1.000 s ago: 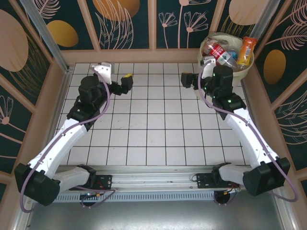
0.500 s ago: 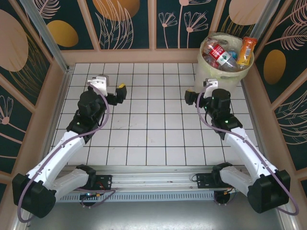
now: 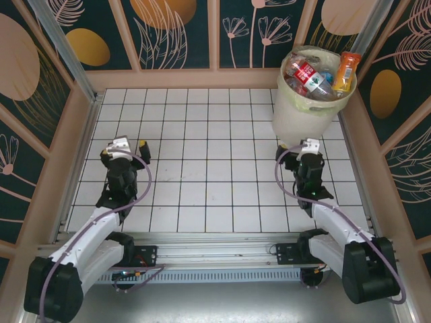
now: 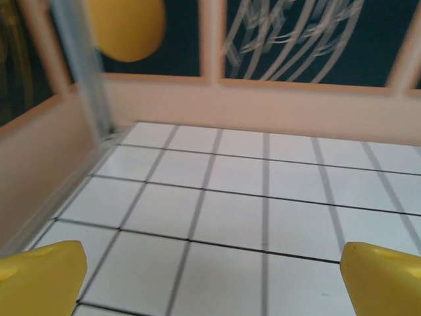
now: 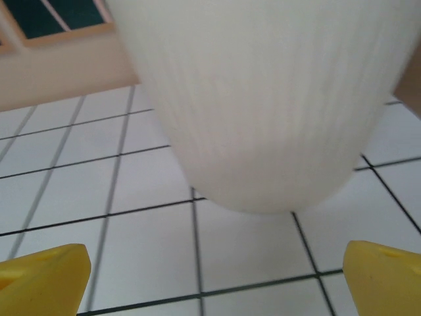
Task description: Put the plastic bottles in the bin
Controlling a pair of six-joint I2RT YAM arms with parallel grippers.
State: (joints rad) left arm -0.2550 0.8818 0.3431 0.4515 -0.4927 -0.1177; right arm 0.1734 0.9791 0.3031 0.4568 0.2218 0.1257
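At the near side, left gripper (image 3: 124, 149) and right gripper (image 3: 300, 151) have withdrawn, spread, empty; plastic bottles (image 3: 311, 75) fill the far-right bin (image 3: 306, 114): task seemingly done.

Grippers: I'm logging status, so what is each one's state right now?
Left gripper: open, holding nothing.
Right gripper: open, holding nothing.

My left arm (image 3: 94, 232) and right arm (image 3: 337, 219) share one build: white link shells between bulky black joint housings (image 3: 57, 296). A purple cable (image 3: 147, 180) runs outside each arm. Each wrist carries a white cap (image 3: 121, 142). The left gripper (image 4: 210, 280) and right gripper (image 5: 210, 280) match too — rounded yellow fingertips (image 4: 39, 276).
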